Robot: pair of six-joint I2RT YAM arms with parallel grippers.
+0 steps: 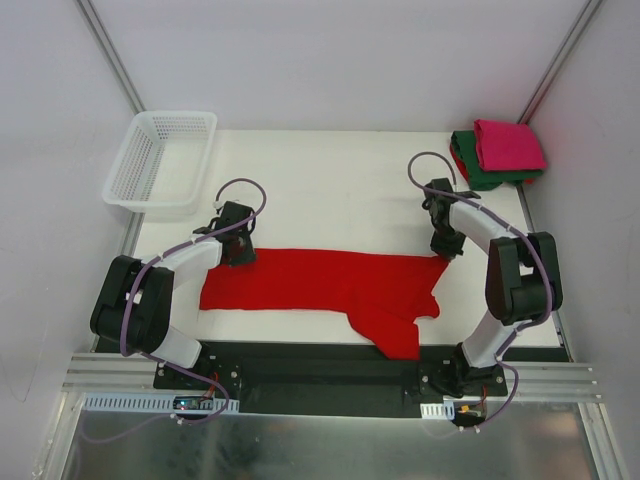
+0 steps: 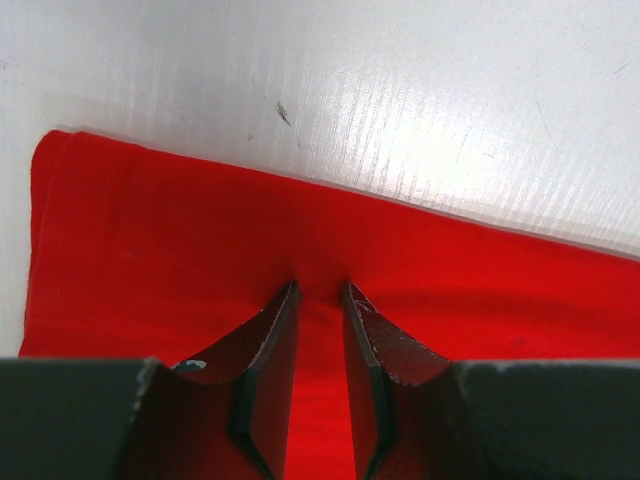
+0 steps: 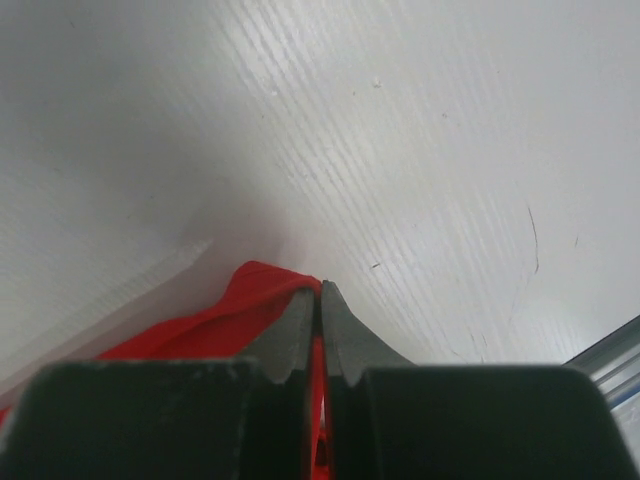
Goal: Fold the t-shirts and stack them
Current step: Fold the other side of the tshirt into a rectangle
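Note:
The red t-shirt (image 1: 320, 280) lies as a long folded strip across the near part of the table, with a sleeve hanging toward the front edge. My left gripper (image 1: 237, 255) presses down on its far left edge. In the left wrist view the fingers (image 2: 275, 340) stand a little apart, and the red cloth (image 2: 150, 230) lies flat beneath them. My right gripper (image 1: 445, 250) is at the strip's far right corner. Its jaws (image 3: 320, 285) are shut on a thin edge of the red cloth (image 3: 230, 300). The magenta-pink t-shirt (image 1: 508, 143) lies folded on the folded dark green t-shirt (image 1: 470, 170) at the far right corner.
A white mesh basket (image 1: 160, 160) stands at the table's far left corner. The white table (image 1: 330, 190) is bare between the basket and the stack. A black base rail (image 1: 320, 375) runs along the near edge.

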